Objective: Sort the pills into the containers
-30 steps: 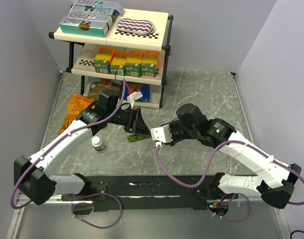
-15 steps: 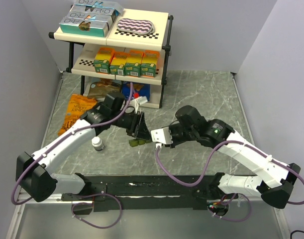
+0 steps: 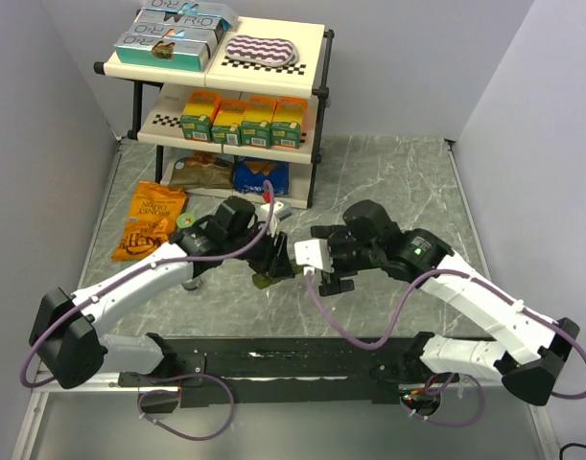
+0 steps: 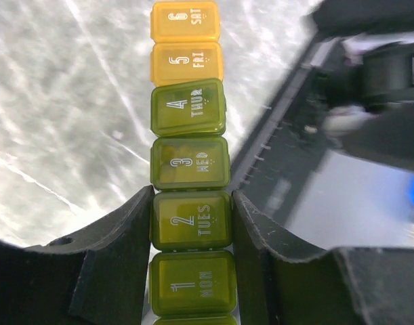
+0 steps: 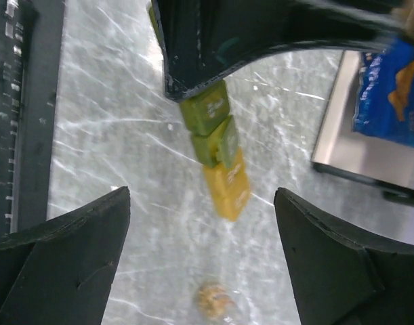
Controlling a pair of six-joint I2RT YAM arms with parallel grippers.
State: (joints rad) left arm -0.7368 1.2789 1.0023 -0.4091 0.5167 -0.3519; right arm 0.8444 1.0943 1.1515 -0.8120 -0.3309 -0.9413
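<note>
Clamps the strip in the left gripper, with black left fingers narrowed onto both sides of the cell marked 2 TUES. Puts 1 MON at 6 o'clock of the grip in the left wrist view. Runs 3 WED, 4 THUR, 5 FRI and 6 SAT out toward 12 o'clock, with green turning to orange-yellow at FRI. Holds the strip over the grey marbled table; cannot tell whether its far end touches the surface.

Spreads the right gripper wide and grips nothing, with right fingers at 9 and 3 o'clock of the right wrist view. Frames the strip's yellow end between them, apart from both, below the left gripper's dark tips at 12 o'clock. Shows a small tan lump, blurred, on the table at 6 o'clock of that yellow end, and a blue bag at 2 o'clock.

From above, sets both grippers tip to tip near table centre, just beside each other, with the left arm reaching in from 8 o'clock and the right arm from 4 o'clock. Places a three-tier rack at 12 o'clock of them, with cartons on the middle shelf, boxes and a zigzag pouch on top. Lays an orange bag flat on the table toward 9 o'clock.
</note>
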